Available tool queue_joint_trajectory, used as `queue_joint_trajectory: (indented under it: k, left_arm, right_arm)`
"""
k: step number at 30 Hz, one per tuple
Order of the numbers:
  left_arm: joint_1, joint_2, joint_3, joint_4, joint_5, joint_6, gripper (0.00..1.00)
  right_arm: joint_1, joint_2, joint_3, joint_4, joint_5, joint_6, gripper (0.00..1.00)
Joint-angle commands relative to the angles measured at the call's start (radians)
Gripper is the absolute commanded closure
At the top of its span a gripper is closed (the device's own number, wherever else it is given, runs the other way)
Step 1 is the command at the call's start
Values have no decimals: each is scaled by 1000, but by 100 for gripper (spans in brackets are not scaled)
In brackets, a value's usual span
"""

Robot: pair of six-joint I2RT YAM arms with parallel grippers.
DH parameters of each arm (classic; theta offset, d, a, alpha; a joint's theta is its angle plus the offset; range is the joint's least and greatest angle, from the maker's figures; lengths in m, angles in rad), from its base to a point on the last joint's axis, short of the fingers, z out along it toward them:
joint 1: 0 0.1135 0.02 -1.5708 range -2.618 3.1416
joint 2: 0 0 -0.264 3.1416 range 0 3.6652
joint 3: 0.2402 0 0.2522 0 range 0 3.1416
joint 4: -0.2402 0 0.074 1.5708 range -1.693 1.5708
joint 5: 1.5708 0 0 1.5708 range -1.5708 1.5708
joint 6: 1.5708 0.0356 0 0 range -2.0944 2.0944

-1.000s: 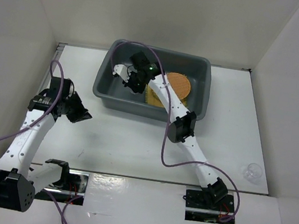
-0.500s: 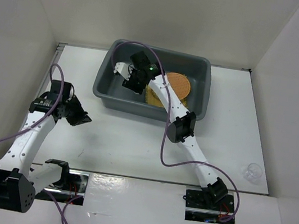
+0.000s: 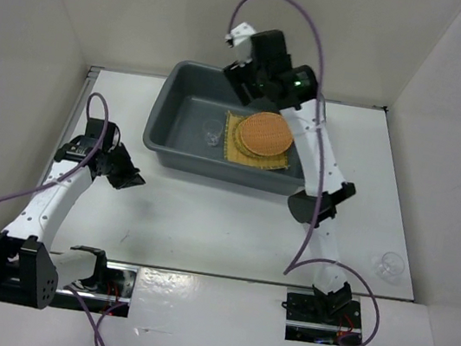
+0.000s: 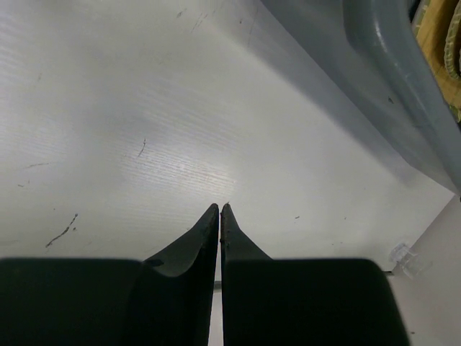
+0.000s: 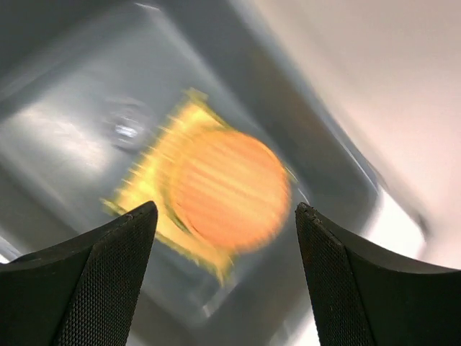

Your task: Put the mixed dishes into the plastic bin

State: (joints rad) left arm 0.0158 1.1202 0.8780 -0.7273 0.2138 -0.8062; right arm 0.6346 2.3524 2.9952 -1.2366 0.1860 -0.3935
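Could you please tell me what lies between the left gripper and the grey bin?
Only bare white table separates the left gripper from the grey bin; the left wrist view shows it.

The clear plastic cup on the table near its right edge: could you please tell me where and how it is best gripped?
Probably across its round wall, straight down from above with the open right gripper: the clear plastic cup stands alone, nothing touching it, though it shows too small to tell which end is up.
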Motion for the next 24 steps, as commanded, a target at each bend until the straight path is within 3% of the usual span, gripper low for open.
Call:
queue_joint_trajectory:
  k: [1,5,10,13,17,21,24]
  left_arm:
    - [6,19,47,54,-7,47,91]
    - [6,69,47,75,25,70,93]
    - [6,118,38,104,35,91,93]
    - [6,141,58,104,44,101,94]
    - [6,165,67,104,55,125,94]
    - [-7,208,67,104,67,136,94]
    - [-30,254,102,95,76,154,95]
  right_arm:
    - [-113,-126,-109,-67,199,139,18]
    - [-208,-295,-411,-67,234,139,17]
    - [-335,-569,-689,-67,17,121,17]
    - [-386,-755,-974,-67,-37,111,17]
    - [-498,-969,-1246,-58,22,133,17]
    - [-721,-1073,-1493,-46,52,107,18]
    - [-745,-1136,-1677,-9,92,97,18]
